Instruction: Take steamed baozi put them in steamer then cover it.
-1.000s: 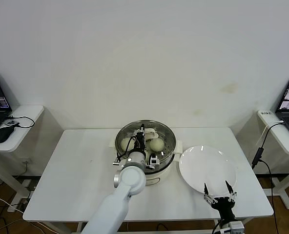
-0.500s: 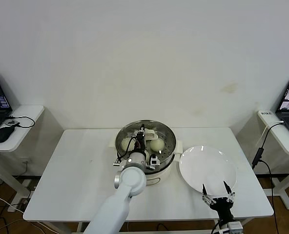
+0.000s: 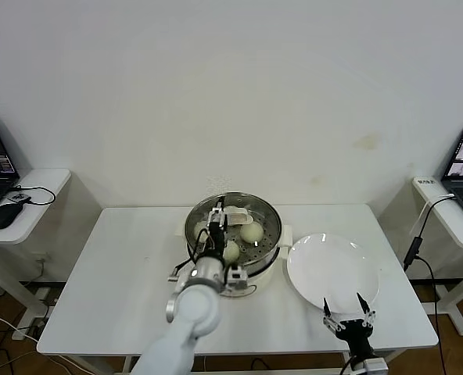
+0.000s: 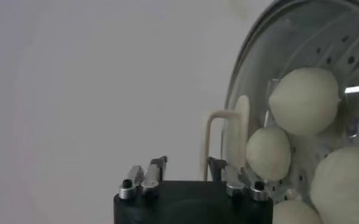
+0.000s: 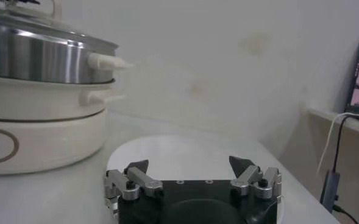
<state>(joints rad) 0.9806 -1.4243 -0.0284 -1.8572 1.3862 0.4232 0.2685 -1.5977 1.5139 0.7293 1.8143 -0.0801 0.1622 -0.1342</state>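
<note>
Release of cover (image 3: 251, 211) by left pincer (image 3: 216, 225). Clamped a second ago on the cream bar handle (image 4: 223, 113); now standing open, fingers spread to either side with nothing between them, and drawn back toward 7 o'clock of the steamer (image 3: 267, 251), just off the handle and above the far-left part of the lid. Handle upright and free in the left wrist view.

Cover seated level on the steel pot, at the middle of the bench (image 3: 114, 266), metal rim apparently matching the pot's rim all round; no tilt or overhang to be seen from the head view.

Steamed baozi (image 4: 304, 100) under the glass, on the perforated tray: three in the head view, close together. Plate (image 3: 333, 269) at 3 o'clock of the steamer, just beside it, with no bun showing on it.

Right pincer (image 3: 345, 303) parked low at 6 o'clock of the plate, over its near edge, jaws wide apart and holding nothing.

Meaning for the task, as a judgement: loading done, covering done, grip let go without disturbing the lid. Nothing left but clearing the left arm from the pot, best straight up and back, keeping the open fingers off the handle so as not to drag the cover askew.
</note>
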